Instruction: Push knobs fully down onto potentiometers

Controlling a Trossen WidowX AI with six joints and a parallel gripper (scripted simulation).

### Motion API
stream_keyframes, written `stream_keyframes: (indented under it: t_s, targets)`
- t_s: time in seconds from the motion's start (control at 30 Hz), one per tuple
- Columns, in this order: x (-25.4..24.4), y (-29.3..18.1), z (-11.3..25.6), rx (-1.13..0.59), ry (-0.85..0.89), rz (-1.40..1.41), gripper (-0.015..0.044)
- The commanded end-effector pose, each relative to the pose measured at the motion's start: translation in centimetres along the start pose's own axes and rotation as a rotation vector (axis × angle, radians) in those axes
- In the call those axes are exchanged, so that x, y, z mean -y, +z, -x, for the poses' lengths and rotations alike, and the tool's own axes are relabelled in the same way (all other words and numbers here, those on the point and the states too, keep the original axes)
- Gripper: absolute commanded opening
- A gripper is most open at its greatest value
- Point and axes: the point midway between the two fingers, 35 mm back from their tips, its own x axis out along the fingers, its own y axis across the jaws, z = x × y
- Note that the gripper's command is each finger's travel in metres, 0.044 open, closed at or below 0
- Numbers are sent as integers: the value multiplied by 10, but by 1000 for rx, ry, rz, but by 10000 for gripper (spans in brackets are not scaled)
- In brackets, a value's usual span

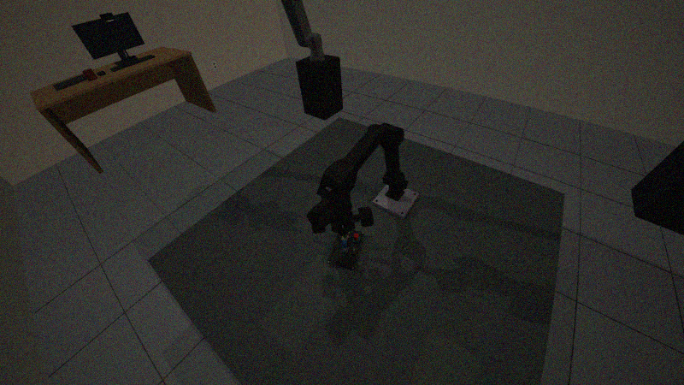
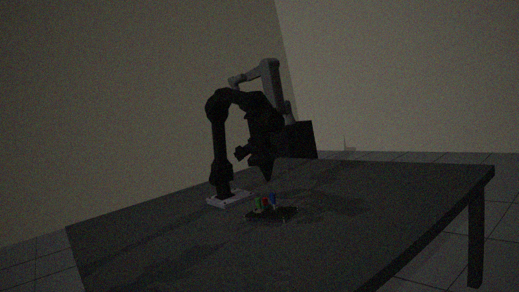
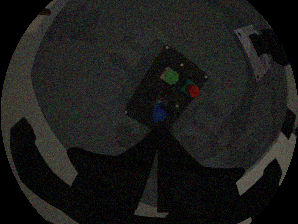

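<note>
The dark circuit board (image 1: pixel 343 261) (image 2: pixel 286 215) (image 3: pixel 144 100) stands on short legs on the table. A green knob (image 2: pixel 257 202) (image 3: pixel 171 76), a red knob (image 1: pixel 356 235) (image 2: pixel 265 202) (image 3: pixel 194 91) and a blue knob (image 1: pixel 344 243) (image 2: pixel 272 198) (image 3: pixel 159 112) stand upright on it. In the exterior view a pale piece shows below the blue knob; the seating of the green and red knobs is too dark to tell. My gripper (image 2: pixel 267 180) (image 3: pixel 160 130) is shut and empty. Its tips are above the knobs, clear of them, and appear close to the blue knob in the wrist view.
The arm's pale base plate (image 1: pixel 405 206) (image 2: pixel 241 196) (image 3: pixel 248 49) is on the table behind the board. A grey robot arm on a black block (image 1: pixel 319 85) (image 2: pixel 303 139) stands beyond the table. A wooden desk (image 1: pixel 129 85) with a monitor is farther away.
</note>
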Motion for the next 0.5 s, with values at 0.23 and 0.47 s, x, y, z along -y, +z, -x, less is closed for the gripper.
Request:
stream_keyframes:
  t_s: [0.23,0.47]
  targets:
    - [-1,-3,2,-8,-1,-139,0]
    - [-1,-3,-16,-8,-1,-139,0]
